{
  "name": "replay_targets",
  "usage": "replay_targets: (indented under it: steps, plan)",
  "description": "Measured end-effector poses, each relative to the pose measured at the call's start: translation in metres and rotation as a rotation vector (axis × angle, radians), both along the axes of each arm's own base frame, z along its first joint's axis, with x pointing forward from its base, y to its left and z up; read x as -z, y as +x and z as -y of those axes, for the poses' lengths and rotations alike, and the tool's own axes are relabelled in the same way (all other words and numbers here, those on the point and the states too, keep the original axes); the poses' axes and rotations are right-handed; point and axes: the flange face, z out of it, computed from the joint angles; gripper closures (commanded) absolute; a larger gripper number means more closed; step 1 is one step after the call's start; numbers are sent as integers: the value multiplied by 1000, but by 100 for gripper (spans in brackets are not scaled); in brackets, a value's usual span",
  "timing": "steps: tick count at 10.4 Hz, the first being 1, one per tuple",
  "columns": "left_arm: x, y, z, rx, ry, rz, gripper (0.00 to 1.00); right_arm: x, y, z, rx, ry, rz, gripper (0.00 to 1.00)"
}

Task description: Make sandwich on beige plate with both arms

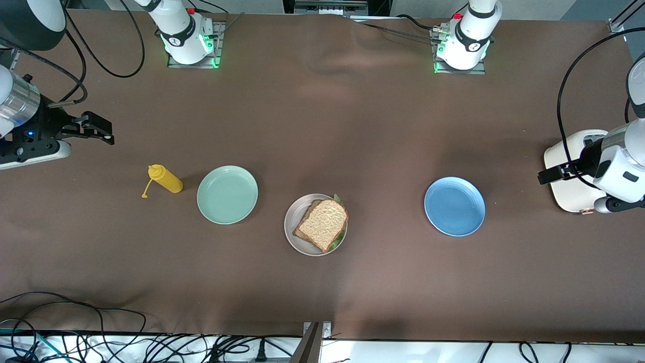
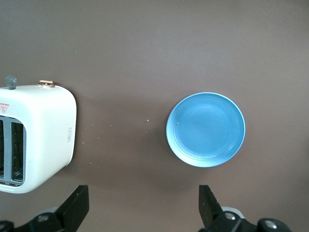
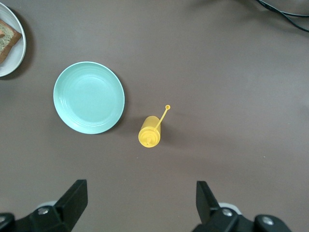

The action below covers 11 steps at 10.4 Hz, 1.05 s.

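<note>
Brown cloth covers the whole desk [image 1: 322, 126], cables trailing along its near edge. Both arms wait at the ends: left gripper [image 2: 142, 205] over the toaster [image 2: 36, 137], right gripper [image 3: 140, 203] above bare cloth, fingers spread wide on both. Sandwich [image 1: 322, 224] sits on the beige plate [image 1: 295, 232], mid-desk between the mint plate [image 1: 227, 194] and blue plate [image 1: 454, 206].

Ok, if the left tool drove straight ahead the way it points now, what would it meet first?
Probably bare table between the white toaster and the blue plate; the left tool stands open, neither centred in its line. Depth is unclear.
</note>
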Motion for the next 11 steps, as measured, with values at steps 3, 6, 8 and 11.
replay_targets:
  steps: [3, 6, 8, 11]
  plan:
    - [-2, -1, -20, -1, -3, 2, 0, 0, 0, 0, 0, 0, 0, 0]
    - [-12, -6, -29, -22, -7, 16, 0, 0, 0, 0, 0, 0, 0, 0]
    - [-17, -10, -26, -38, -22, 19, 0, 0, 0, 0, 0, 0, 0, 0]
    - [-26, -22, -15, -27, 1, 20, 1, 0, 0, 0, 0, 0, 0, 0]
